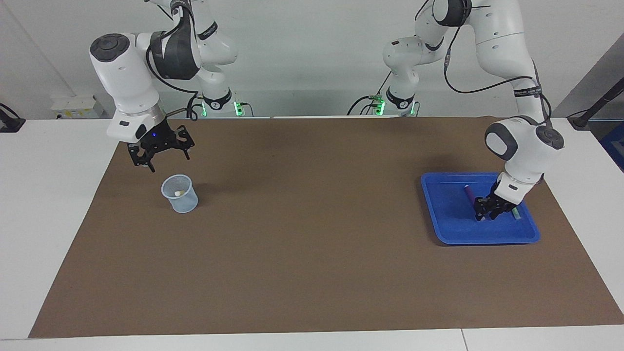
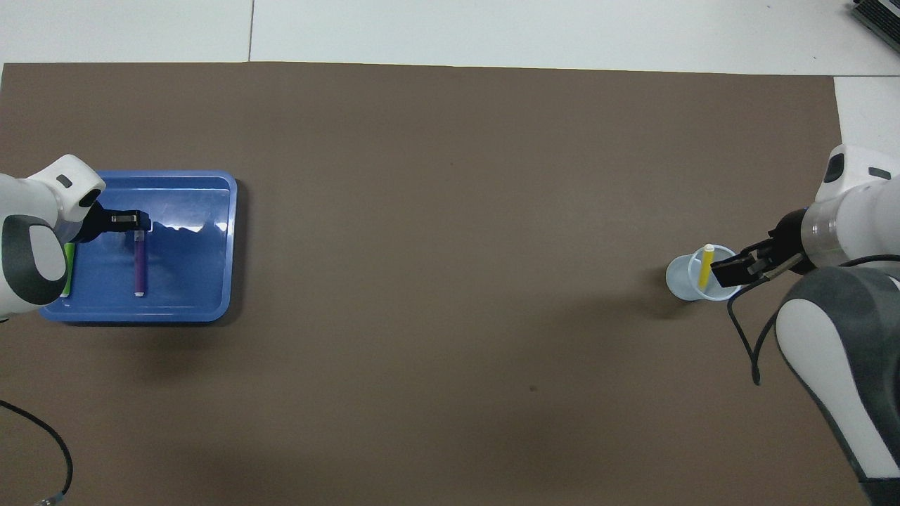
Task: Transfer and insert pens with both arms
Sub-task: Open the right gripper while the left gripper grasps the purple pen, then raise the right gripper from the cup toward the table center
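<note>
A purple pen (image 1: 471,196) (image 2: 140,263) and a green pen (image 1: 516,213) (image 2: 67,270) lie in a blue tray (image 1: 448,229) (image 2: 204,295) at the left arm's end of the table. My left gripper (image 1: 487,213) (image 2: 133,221) is low in the tray, at the purple pen's end that lies farther from the robots, with its fingers apart. The purple pen lies flat. A yellow pen (image 2: 704,266) (image 1: 179,193) stands in a pale clear cup (image 1: 181,202) (image 2: 680,281) at the right arm's end. My right gripper (image 1: 161,155) (image 2: 731,270) hangs open and empty above the cup's rim.
A brown mat (image 1: 312,234) (image 2: 450,211) covers most of the white table. The left arm's wrist (image 2: 31,246) hides part of the tray and of the green pen in the overhead view. A black cable (image 2: 749,330) hangs from the right arm.
</note>
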### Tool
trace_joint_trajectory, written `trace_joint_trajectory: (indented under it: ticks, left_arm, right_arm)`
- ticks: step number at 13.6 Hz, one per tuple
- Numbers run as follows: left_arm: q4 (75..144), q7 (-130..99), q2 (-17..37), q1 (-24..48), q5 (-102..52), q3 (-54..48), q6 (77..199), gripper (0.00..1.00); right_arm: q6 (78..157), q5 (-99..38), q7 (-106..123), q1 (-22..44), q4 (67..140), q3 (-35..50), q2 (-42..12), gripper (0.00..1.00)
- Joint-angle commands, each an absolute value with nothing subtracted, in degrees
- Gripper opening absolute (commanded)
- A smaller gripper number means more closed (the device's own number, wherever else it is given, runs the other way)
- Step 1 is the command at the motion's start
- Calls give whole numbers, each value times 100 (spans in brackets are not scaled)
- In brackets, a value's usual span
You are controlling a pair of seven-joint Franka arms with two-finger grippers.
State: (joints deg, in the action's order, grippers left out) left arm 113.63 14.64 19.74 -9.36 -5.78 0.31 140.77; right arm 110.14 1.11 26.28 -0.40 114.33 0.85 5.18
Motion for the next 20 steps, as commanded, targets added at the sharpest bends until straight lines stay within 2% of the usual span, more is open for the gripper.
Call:
trace_joint_trajectory:
  ticks: [1,4,5,7,10,13,16,20]
  left_arm:
    - [11391,1556,2013,-949,-624,18,14221,43]
    - [11452,1556,2013,-949,-624,18,14247,36]
    - [11470,1556,2013,-949,-624,18,14273,30]
    - [11566,1556,2004,-940,-624,18,14369,12]
    - [11663,1538,1995,-932,-633,18,14476,0]
    - [11654,1529,1995,-923,-633,18,14432,0]
    - [11549,1477,1995,-923,-633,18,14213,0]
    - [11286,1205,1952,-923,-633,18,13809,0]
  right_arm:
    - [10802,-88,2540,-88,11400,140,659,100]
    - [10408,-105,1797,-88,11320,220,694,100]
    - [10215,-158,1462,-88,11303,246,712,100]
    - [10037,-901,1345,-88,11320,237,738,100]
    - [10107,-1983,952,69,11329,255,738,100]
    - [10624,-2372,212,604,11364,255,729,100]
    - [11853,-2950,-386,1317,11688,255,729,100]
    - [12102,-3303,-448,1503,11733,255,668,100]
